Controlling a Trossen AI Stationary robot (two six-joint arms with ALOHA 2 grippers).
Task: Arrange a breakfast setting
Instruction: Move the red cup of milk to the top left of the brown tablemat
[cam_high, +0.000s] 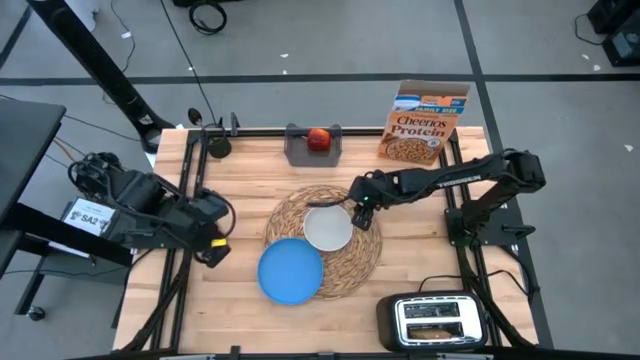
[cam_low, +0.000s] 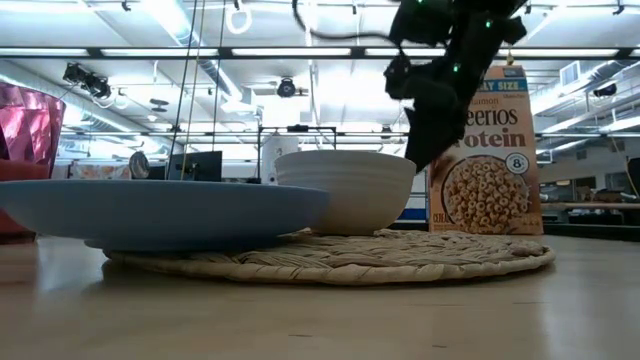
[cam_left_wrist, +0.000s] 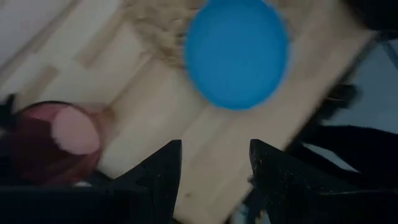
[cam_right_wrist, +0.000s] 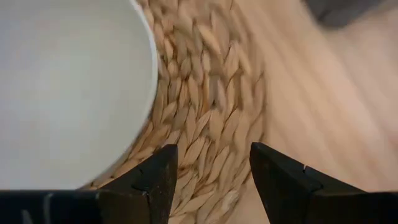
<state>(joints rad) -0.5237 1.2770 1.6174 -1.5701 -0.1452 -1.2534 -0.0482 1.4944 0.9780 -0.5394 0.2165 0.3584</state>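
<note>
The wooden table (cam_high: 420, 250) carries the whole setting, with 2 dark arms reaching in from either side. The round woven straw placemat (cam_high: 360, 255) lies near the middle of the table, and on it sits the white bowl (cam_high: 328, 229), upright and empty as far as the high view shows. The blue plate (cam_high: 290, 270) overlaps the placemat's near-left edge, partly on the weave and partly over bare wood, just beside the bowl. At the back edge the Cheerios Protein box (cam_high: 424, 124) stands upright, and left of it the grey rectangular tray (cam_high: 298, 150) holds the red apple (cam_high: 319, 139). The black-and-silver toaster (cam_high: 437, 320) stands at the near right corner with a toast slice (cam_high: 432, 329) in 1 of its slots. The right gripper (cam_high: 361, 206) hangs over the placemat just beside the bowl's rim, its 2 fingers (cam_right_wrist: 163, 171) apart with nothing between them. The left gripper (cam_high: 215, 250) moves at the table's left side, well apart from the plate, fingers (cam_left_wrist: 163, 168) likewise spread and empty. Its wrist view shows the translucent red cup (cam_left_wrist: 56, 142) on the wood near it.
</note>
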